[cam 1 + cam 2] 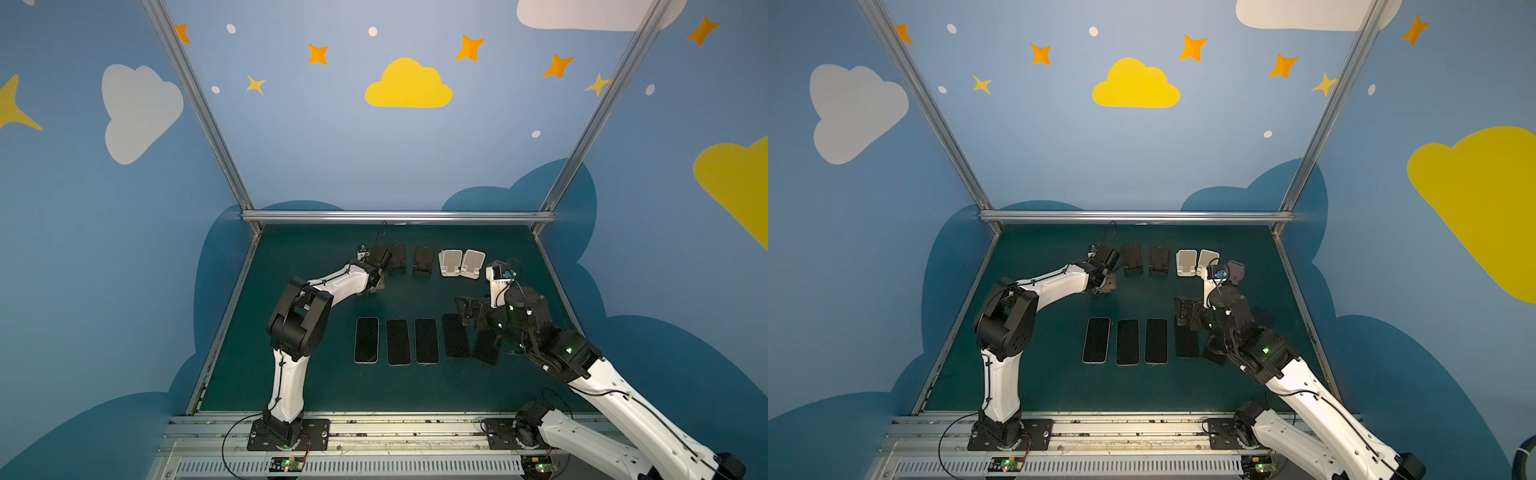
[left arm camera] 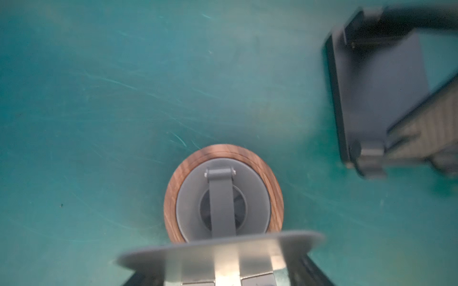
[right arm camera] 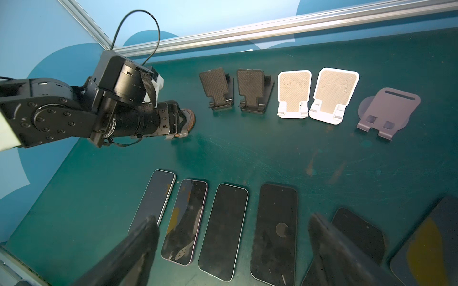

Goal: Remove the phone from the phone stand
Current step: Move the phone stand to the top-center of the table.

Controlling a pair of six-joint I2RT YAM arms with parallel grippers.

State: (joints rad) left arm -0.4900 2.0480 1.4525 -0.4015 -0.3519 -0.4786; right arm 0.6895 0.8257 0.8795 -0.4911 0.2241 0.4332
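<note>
Well, left hand (image 2: 223,274) clamped on phone stand (image 2: 223,198)

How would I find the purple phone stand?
Find the silver rail behind the green table. Before it stands a row of phone stands. The purple stand is at the end beside the two white stands; it alone is purple, with a slot near its top.

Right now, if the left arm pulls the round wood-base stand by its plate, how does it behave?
The round wood-base stand looks rigid: wood ring, metal disc. Its strut pivots on a pinned hinge at the base, so a pull may fold it before the base lifts. One narrow strut: a sideways push could tip it.
</note>
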